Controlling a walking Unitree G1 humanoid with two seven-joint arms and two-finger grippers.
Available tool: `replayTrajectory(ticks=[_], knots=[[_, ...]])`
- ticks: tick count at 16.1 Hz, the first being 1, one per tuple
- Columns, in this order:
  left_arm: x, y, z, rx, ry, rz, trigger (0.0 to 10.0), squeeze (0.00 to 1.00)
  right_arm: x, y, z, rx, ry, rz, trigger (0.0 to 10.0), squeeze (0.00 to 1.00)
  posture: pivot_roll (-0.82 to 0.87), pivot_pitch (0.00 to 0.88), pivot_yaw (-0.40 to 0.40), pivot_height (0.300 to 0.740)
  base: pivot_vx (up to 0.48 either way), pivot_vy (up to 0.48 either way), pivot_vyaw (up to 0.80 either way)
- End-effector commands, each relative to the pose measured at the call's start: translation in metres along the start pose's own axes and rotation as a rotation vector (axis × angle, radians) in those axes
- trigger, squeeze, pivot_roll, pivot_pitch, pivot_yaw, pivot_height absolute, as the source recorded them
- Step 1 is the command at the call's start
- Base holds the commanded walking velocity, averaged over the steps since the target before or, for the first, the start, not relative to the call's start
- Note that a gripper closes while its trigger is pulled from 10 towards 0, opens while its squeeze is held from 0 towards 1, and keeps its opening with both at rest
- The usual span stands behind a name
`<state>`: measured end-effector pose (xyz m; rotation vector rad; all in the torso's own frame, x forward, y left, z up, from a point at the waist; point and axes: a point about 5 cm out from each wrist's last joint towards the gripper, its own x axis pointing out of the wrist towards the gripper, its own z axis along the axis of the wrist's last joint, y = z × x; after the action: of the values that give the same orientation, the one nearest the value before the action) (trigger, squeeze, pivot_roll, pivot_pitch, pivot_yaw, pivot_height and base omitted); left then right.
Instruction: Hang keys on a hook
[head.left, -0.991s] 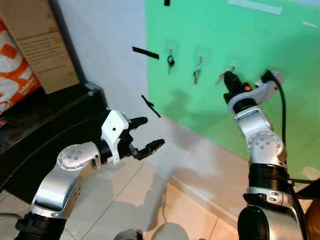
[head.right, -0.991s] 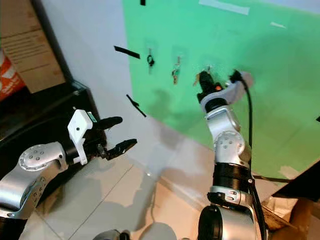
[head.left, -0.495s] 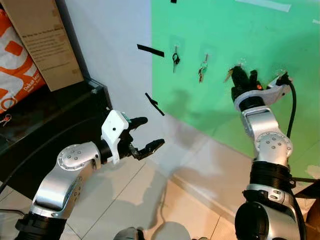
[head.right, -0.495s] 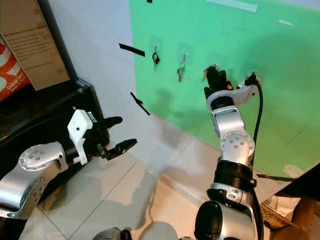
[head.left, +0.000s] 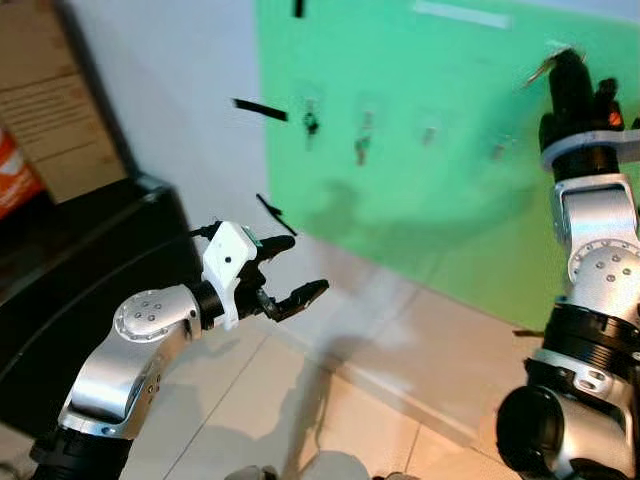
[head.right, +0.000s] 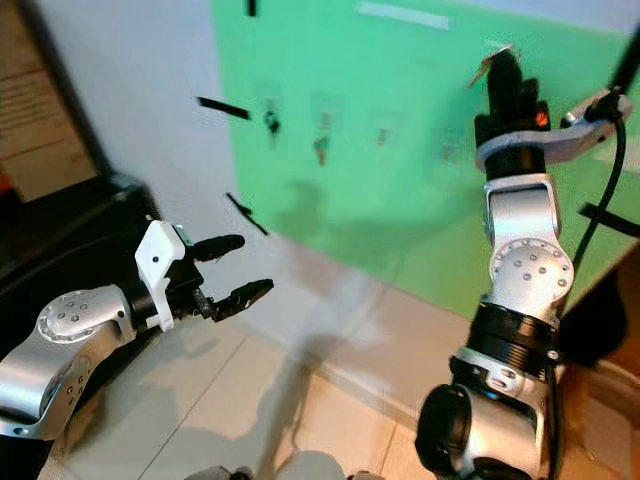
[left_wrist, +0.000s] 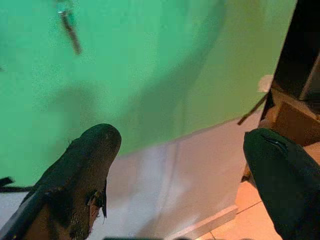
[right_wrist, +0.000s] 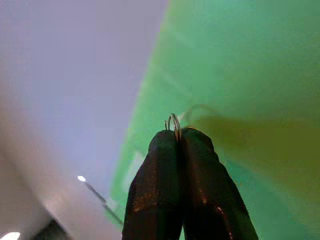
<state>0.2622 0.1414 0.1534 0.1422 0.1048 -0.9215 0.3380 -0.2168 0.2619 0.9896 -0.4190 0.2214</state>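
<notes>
Your right tool (head.right: 503, 72) has lifted away from the hooks (head.right: 450, 148), now above them, fingers pinched together on the keys (head.right: 492, 59). They're not hung yet. Left tool (head.left: 290, 270) hangs spread apart.

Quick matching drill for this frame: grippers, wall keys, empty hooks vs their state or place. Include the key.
1. right gripper
2. left gripper
3. key sets
4. bare hooks

A. open, held low over the floor
B. hanging on the green panel, toward its left side
C. shut on a key ring, raised high by the panel
D. nothing on them, right of the hung keys

Pairs: 1-C, 2-A, 3-B, 4-D
</notes>
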Motion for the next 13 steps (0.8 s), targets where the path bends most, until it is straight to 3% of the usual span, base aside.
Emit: replayTrajectory(ticks=[1, 3, 5, 13], knots=[[0.0, -0.001, 0.004, 0.017, -0.003, -0.012, 10.0, 0.0, -0.004, 0.002, -0.023, -0.133, 0.148, -0.001, 10.0, 0.0, -0.04, 0.0, 0.018, 0.74, 0.0, 0.0, 0.0], [0.0, -0.001, 0.004, 0.02, -0.003, -0.009, 10.0, 0.0, -0.015, -0.001, -0.048, -0.307, 0.306, 0.015, 10.0, 0.0, -0.04, 0.0, 0.018, 0.74, 0.0, 0.0, 0.0], [0.002, 0.0, 0.004, 0.041, -0.008, 0.017, 10.0, 0.0, -0.026, -0.005, -0.069, -0.414, 0.411, 0.018, 10.0, 0.0, -0.04, 0.0, 0.016, 0.74, 0.0, 0.0, 0.0], [0.007, 0.003, 0.005, 0.068, -0.02, 0.061, 10.0, 0.0, -0.029, -0.013, -0.09, -0.46, 0.453, -0.056, 10.0, 0.0, -0.04, 0.0, 0.014, 0.74, 0.0, 0.0, 0.0]])
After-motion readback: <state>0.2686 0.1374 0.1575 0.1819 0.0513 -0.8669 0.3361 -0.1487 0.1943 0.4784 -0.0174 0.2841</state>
